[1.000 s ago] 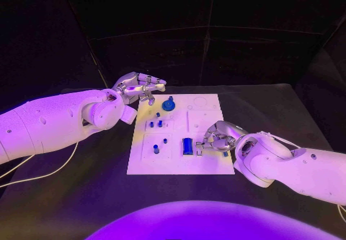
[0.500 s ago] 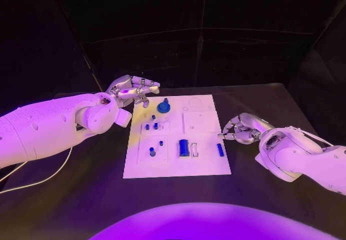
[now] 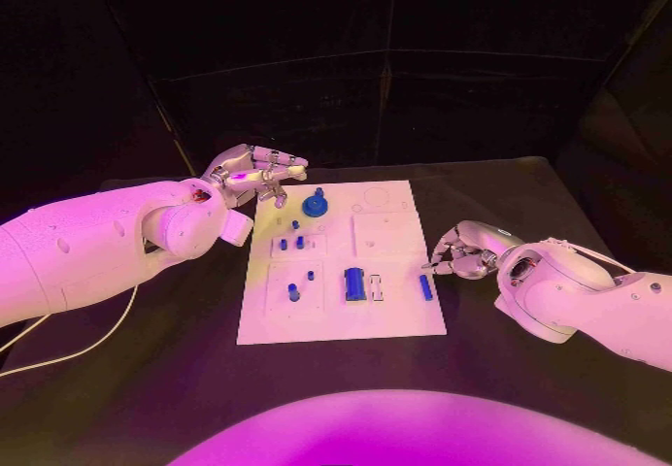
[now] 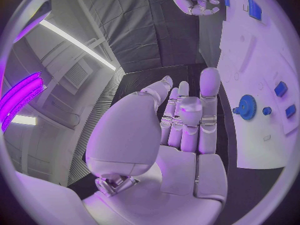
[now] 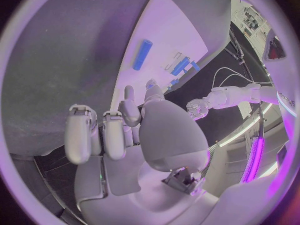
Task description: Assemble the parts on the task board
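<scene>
The right hand (image 3: pixel 459 251), fingers curled in and seemingly empty, hovers just off the board (image 3: pixel 399 320) at its 3 o'clock edge. The nearest part, a slim blue bar (image 3: pixel 425 285), lies at the hand's 8 o'clock, long axis running 12 to 6. The left hand (image 3: pixel 255 172), loosely spread and empty, hovers off the 11 o'clock corner, near the gear (image 3: pixel 317 206).

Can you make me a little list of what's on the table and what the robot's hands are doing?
board: white board mid-table
gear: blue gear near the board's far edge
parts: small blue parts spread on the board
left hand: left hand off the board's far left corner, holds nothing
right hand: right hand beside the board's right edge, fingers curled, holds nothing
</scene>
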`<state>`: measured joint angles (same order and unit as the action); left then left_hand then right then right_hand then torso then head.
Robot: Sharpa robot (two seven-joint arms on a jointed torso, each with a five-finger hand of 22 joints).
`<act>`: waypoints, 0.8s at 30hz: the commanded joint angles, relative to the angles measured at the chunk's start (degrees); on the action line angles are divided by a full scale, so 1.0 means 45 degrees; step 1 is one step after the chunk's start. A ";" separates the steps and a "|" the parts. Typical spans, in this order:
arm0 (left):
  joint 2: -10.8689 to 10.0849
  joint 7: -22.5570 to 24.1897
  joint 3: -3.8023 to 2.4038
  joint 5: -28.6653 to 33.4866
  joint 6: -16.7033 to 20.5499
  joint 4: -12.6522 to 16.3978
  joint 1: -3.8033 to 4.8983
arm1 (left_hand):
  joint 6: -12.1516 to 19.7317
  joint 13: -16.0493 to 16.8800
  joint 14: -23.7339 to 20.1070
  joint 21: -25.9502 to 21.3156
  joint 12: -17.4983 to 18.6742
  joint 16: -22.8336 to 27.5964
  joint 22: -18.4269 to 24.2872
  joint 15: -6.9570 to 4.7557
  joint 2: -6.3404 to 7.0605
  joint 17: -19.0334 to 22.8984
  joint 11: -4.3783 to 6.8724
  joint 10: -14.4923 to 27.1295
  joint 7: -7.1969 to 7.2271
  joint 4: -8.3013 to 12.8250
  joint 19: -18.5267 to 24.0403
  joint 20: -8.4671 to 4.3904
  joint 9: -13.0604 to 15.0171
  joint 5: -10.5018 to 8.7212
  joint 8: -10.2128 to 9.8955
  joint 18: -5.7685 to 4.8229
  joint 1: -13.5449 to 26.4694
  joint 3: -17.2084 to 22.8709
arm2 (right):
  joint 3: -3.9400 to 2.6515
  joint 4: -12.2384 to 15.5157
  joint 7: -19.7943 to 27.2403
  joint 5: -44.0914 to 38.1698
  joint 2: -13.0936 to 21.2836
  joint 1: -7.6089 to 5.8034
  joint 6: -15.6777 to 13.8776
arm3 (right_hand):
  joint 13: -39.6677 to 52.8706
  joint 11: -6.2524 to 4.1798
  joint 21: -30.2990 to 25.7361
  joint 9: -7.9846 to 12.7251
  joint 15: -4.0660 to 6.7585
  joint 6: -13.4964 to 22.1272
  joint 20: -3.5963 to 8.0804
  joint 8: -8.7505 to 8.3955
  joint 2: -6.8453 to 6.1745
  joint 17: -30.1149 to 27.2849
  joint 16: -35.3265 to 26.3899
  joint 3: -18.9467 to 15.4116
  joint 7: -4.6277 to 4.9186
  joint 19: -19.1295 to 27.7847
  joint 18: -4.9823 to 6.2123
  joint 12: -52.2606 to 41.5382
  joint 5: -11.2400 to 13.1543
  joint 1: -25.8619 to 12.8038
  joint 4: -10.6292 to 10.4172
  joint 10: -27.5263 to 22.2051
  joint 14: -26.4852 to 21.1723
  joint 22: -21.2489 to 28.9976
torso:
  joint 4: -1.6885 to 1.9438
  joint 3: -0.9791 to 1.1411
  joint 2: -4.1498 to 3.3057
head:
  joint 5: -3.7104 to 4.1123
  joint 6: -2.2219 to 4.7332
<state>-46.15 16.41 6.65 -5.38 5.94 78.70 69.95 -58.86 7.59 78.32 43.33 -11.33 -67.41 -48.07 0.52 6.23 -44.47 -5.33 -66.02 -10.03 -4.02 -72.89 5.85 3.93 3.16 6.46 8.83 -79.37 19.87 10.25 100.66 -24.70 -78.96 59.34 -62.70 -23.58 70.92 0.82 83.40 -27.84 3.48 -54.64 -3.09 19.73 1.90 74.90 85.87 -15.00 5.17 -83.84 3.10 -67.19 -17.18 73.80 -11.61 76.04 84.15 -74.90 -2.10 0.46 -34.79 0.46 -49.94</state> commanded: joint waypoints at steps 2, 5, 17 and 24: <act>0.0009 0.0077 -0.0005 0.0063 -0.0156 0.0002 0.0005 | 0.0086 0.0011 -0.0060 -0.0035 -0.0083 -0.0025 0.0001 -0.0014 -0.0113 0.0014 -0.0014 0.0078 0.0026 -0.0009 0.0045 0.0080 -0.0009 -0.0018 0.0026 0.0152 0.0009 -0.0071 | 0.0001 -0.0084 -0.0318 -0.0542 -0.0134 0.0055 0.0890 | -0.0019 0.0002 -0.0078 0.0031 -0.0092 -0.0112 -0.0044 -0.0043 -0.0072 0.1317 -0.0069 -0.0118 0.0000 0.0004 -0.0073 0.0053 0.0089 -0.0020 -0.0004 -0.0064 0.0880 -0.0633 | -0.0004 -0.0010 0.0016 | 0.0025 -0.0010; 0.0008 0.0070 -0.0003 0.0063 -0.0163 0.0005 0.0001 | 0.0086 0.0011 -0.0060 -0.0035 -0.0083 -0.0025 0.0001 -0.0014 -0.0113 0.0014 -0.0014 0.0078 0.0026 -0.0009 0.0045 0.0080 -0.0009 -0.0018 0.0026 0.0152 0.0009 -0.0071 | 0.0002 -0.0138 -0.0351 -0.0561 -0.0213 0.0096 0.1000 | -0.0023 -0.0003 -0.0082 0.0039 -0.0089 -0.0149 -0.0043 -0.0035 -0.0073 0.1312 -0.0073 -0.0138 -0.0009 0.0007 -0.0071 0.0059 0.0109 -0.0033 -0.0020 -0.0066 0.0879 -0.0629 | 0.0014 -0.0012 0.0005 | 0.0030 -0.0004; 0.0000 0.0050 0.0004 0.0063 -0.0188 -0.0005 -0.0007 | 0.0086 0.0011 -0.0060 -0.0035 -0.0083 -0.0025 0.0001 -0.0014 -0.0113 0.0014 -0.0014 0.0078 0.0026 -0.0009 0.0045 0.0080 -0.0009 -0.0018 0.0026 0.0152 0.0009 -0.0071 | 0.0006 -0.0123 -0.0498 -0.0570 -0.0344 0.0235 0.1481 | -0.0004 -0.0027 -0.0085 0.0056 -0.0073 -0.0274 -0.0034 0.0006 -0.0082 0.1304 -0.0082 -0.0212 -0.0041 0.0008 -0.0071 0.0038 0.0192 -0.0087 -0.0084 -0.0044 0.0876 -0.0631 | 0.0003 -0.0011 0.0008 | 0.0023 -0.0012; -0.0005 0.0045 0.0007 0.0063 -0.0200 -0.0007 -0.0009 | 0.0086 0.0011 -0.0060 -0.0035 -0.0083 -0.0025 0.0001 -0.0014 -0.0113 0.0014 -0.0014 0.0078 0.0026 -0.0009 0.0045 0.0080 -0.0009 -0.0018 0.0026 0.0152 0.0009 -0.0071 | 0.0008 -0.0109 -0.0575 -0.0633 -0.0375 0.0270 0.1695 | 0.0012 -0.0033 -0.0083 0.0056 -0.0070 -0.0301 -0.0032 0.0018 -0.0083 0.1298 -0.0086 -0.0221 -0.0050 0.0005 -0.0073 0.0018 0.0204 -0.0087 -0.0089 -0.0030 0.0875 -0.0637 | 0.0015 -0.0016 0.0006 | 0.0026 -0.0012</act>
<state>-46.19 16.40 6.71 -5.37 5.72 78.64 69.84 -58.86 7.57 78.32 43.33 -11.33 -67.40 -48.08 0.52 6.23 -44.47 -5.33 -66.02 -10.03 -4.02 -72.89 5.85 3.93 3.16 6.46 8.83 -79.37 19.87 10.17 100.01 -26.74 -81.23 57.73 -61.59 -17.82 70.89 0.82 83.39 -27.66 3.48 -55.61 -3.08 19.75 1.90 74.94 85.87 -15.71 4.93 -83.84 3.11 -67.15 -16.62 73.80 -12.02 76.04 84.15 -74.95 -2.03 0.40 -34.74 0.60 -49.99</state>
